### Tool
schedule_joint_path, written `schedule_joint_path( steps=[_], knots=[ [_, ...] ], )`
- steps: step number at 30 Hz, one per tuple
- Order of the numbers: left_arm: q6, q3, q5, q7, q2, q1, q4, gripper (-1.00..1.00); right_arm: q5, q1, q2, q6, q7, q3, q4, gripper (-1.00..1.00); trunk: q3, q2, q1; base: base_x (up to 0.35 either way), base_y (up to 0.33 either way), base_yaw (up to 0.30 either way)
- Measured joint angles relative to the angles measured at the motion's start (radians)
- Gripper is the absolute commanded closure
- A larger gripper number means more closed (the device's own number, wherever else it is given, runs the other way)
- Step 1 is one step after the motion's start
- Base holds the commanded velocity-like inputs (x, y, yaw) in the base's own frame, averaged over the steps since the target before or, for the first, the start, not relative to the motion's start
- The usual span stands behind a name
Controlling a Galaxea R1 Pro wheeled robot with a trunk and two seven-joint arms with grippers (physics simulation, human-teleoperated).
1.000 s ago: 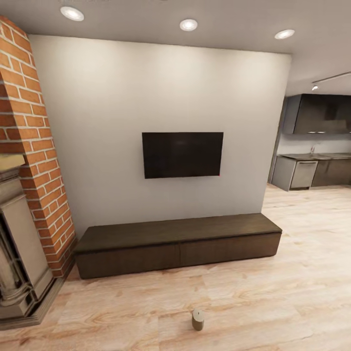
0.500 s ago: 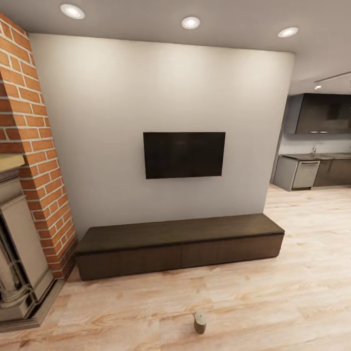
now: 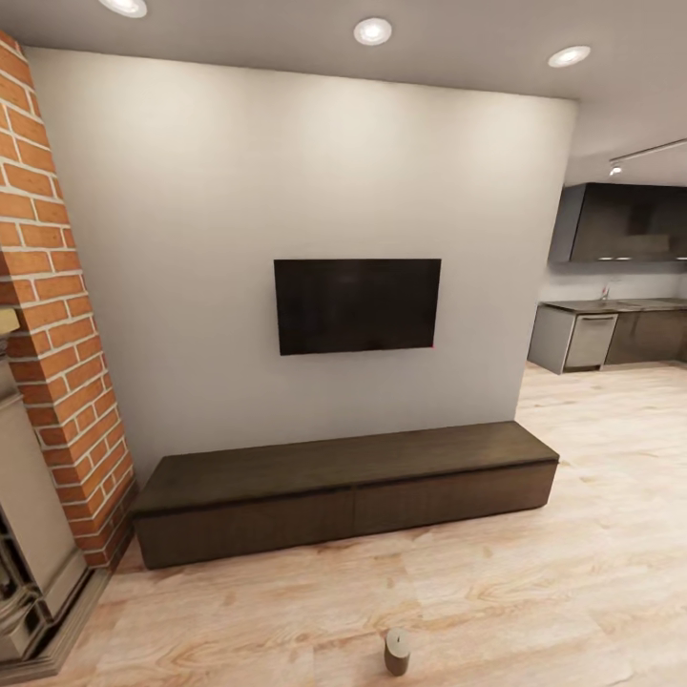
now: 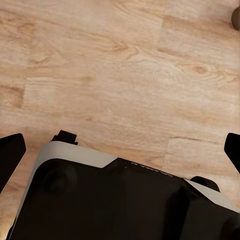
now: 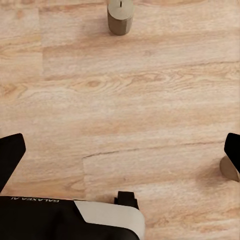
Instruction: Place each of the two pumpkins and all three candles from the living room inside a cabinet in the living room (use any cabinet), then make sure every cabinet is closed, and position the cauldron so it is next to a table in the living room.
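A candle point(image 3: 397, 651) stands upright on the wooden floor point(image 3: 534, 592) at the near edge of the head view, its short cylinder axis vertical and its pale top facing up. In the right wrist view the same kind of candle point(image 5: 120, 16) stands upright on the boards, and part of a second grey-brown object point(image 5: 229, 169) shows at the picture's edge beside one fingertip; too little shows to name it. The right gripper point(image 5: 120, 152) has its jaws spread wide with nothing between them, and the left gripper point(image 4: 120, 152) likewise hangs wide apart over bare floor and the robot's base point(image 4: 125, 200). Farther off, the cabinet point(image 3: 348, 490) lies with its long axis along the wall, its drawer fronts flush and closed. A dark television point(image 3: 357, 305) hangs above it, a brick chimney point(image 3: 57, 363) stands to its left, and a kitchen point(image 3: 615, 324) lies beyond.
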Motion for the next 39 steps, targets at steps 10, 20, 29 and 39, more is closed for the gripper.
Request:
schedule_joint_path(
  steps=[10,20,29,39],
  knots=[
    [0.000,0.000,0.000,0.000,0.000,0.000,0.001,-1.00,0.000,0.000,0.001,0.001,-0.001,0.000,0.000,-1.00,0.000,0.000,0.000,0.229,0.001,0.000],
    [-0.001,0.000,0.000,0.000,0.000,0.000,0.001,-1.00,0.000,0.001,0.000,0.002,-0.001,0.000,0.001,-1.00,0.000,0.000,0.000,0.081,0.000,0.000],
    [-0.001,0.000,0.000,0.000,0.000,0.000,0.000,-1.00,0.000,0.001,0.001,0.000,-0.001,0.000,0.002,-1.00,0.000,0.000,0.000,0.003,0.000,0.000],
    [-0.001,0.000,0.000,0.000,0.000,0.000,0.000,-1.00,-0.001,0.001,0.002,0.000,0.000,0.000,0.002,-1.00,0.000,0.000,0.000,0.000,0.000,0.000]
  ],
)
